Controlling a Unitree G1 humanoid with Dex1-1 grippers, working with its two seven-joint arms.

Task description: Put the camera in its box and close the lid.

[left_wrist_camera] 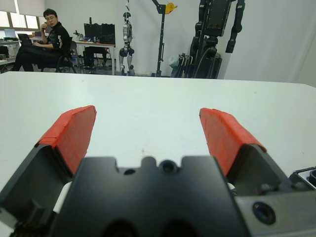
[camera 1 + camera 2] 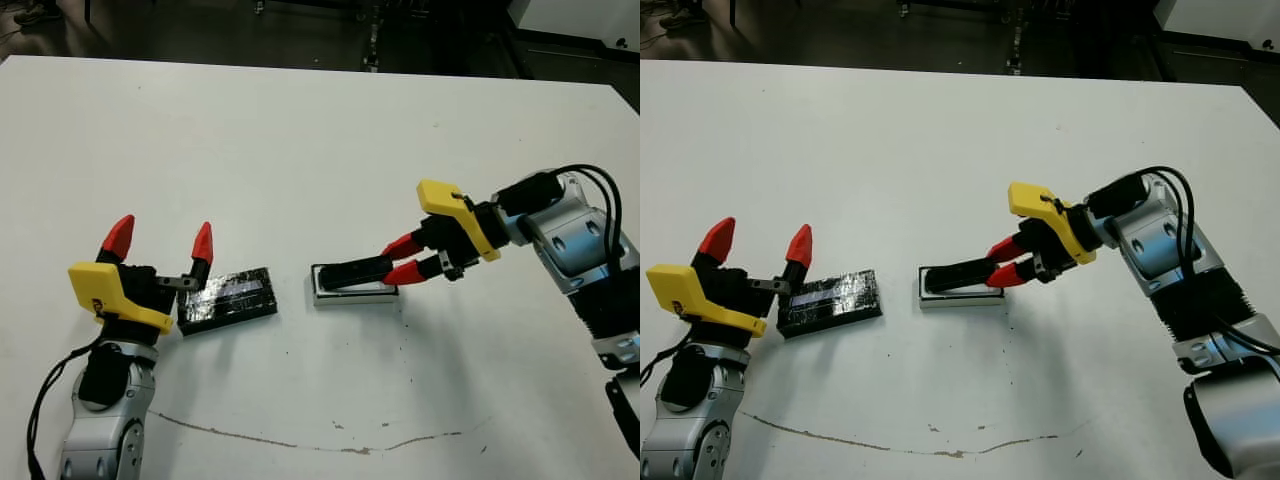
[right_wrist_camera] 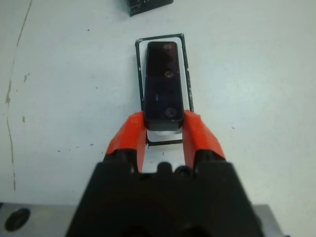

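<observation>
Black and slim, the camera (image 3: pixel 163 84) sits clamped by one end in the right end effector (image 3: pixel 164 129), over the box (image 2: pixel 352 289), perhaps touching it. The left end effector (image 2: pixel 160 241) gapes beside the lid (image 2: pixel 228 299) on the tabletop (image 2: pixel 300 150).

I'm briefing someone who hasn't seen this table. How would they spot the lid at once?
On the white table, look toward the robot's left side, where the open left gripper rests. The lid lies flat right beside it, apart from the box further right. It is a wide glossy black panel with a pale strip, unlike the slim camera in the right gripper.
</observation>
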